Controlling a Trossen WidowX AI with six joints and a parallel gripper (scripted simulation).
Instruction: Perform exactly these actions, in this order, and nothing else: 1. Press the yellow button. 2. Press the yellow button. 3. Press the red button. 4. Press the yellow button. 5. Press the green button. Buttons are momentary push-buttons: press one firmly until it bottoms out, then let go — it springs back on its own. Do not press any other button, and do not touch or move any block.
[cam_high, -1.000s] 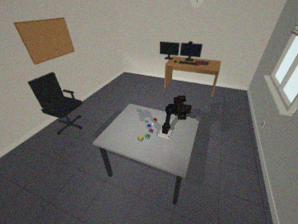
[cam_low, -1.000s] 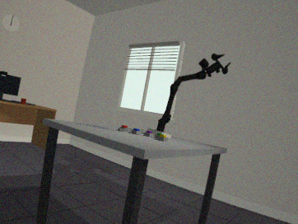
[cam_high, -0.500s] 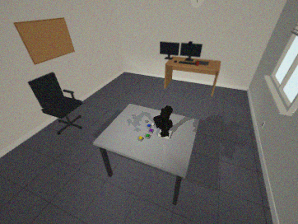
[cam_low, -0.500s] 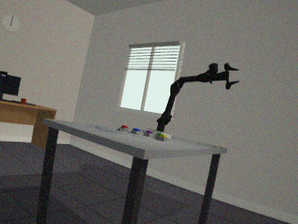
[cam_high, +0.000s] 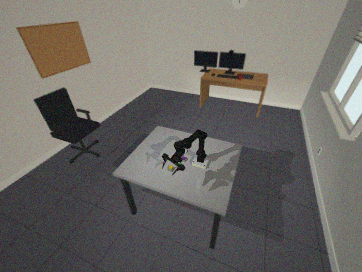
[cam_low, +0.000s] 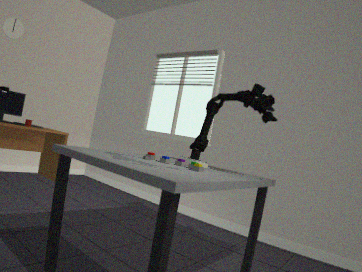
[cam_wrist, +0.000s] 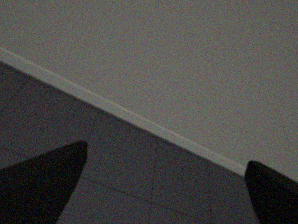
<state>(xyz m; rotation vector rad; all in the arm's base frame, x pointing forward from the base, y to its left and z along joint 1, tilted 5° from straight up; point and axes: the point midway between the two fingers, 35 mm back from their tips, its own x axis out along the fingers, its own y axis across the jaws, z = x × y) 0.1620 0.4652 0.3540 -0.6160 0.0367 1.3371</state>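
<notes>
In the exterior view the red button (cam_low: 151, 153) is at the left of a row on the table. The yellow button (cam_low: 199, 165) (cam_high: 170, 167) is at its right end, with the green button (cam_low: 193, 163) (cam_high: 180, 164) just beside it. The red button is not visible in the top view, where the arm covers part of the row. My gripper (cam_high: 164, 163) (cam_low: 273, 109) (cam_wrist: 166, 159) is open and empty, high above the table and well clear of the buttons. No button shows in the wrist view.
A blue button (cam_low: 165, 158) and a purple button (cam_low: 180, 160) (cam_high: 184, 158) stand between red and green. The arm's base is on the table (cam_high: 140, 165) (cam_low: 125, 169) behind the row. The wrist view shows only floor (cam_wrist: 125, 175) and wall (cam_wrist: 175, 60). No block can be made out.
</notes>
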